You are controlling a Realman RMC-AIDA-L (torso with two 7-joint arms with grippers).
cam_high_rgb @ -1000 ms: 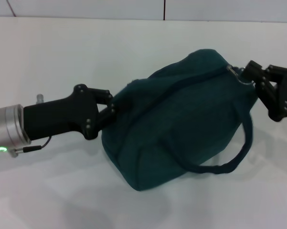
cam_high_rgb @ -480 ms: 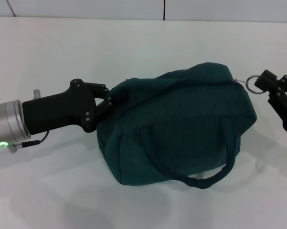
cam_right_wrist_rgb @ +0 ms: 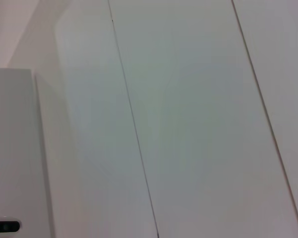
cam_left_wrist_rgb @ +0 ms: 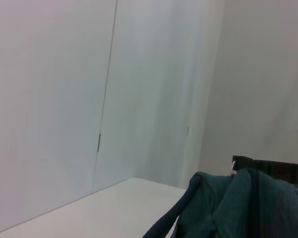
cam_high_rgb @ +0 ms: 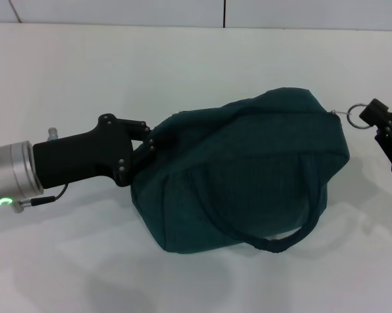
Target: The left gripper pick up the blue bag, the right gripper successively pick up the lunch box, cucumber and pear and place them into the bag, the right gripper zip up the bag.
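**A:** What sits in the middle, and who is holding it?

**B:** A dark teal-blue fabric bag (cam_high_rgb: 241,173) with a loop handle drooping on its near side rests on the white surface (cam_high_rgb: 182,65), bulging and full-looking. The left gripper (cam_high_rgb: 150,145), a black two-fingered claw on a silver wrist with a green light, comes in from the left, its fingers clamped on the fabric at the bag's left end. I judge that this grip braces the bag so it does not slide when the zipper is pulled.

**B:** From the left wrist view, only a fold of teal cloth and a strap show in the near corner.

**A:** And the right side?

**B:** The right gripper (cam_high_rgb: 378,116), another black claw, is at the far right edge. A metal ring zipper pull (cam_high_rgb: 357,119) sticks out from the bag's right end, and the gripper's tips are pinching it. They are closed on the ring. The zipper line along the top looks shut, so zipping seems all but done.

**A:** Anything else nearby, or in the way?

**B:** No lunch box, cucumber or pear is visible; presumably they are inside. Nothing blocks either arm. The right wrist view shows pale wall panels (cam_right_wrist_rgb: 188,124) and, at the left edge, a white box-like device with a dark strip.
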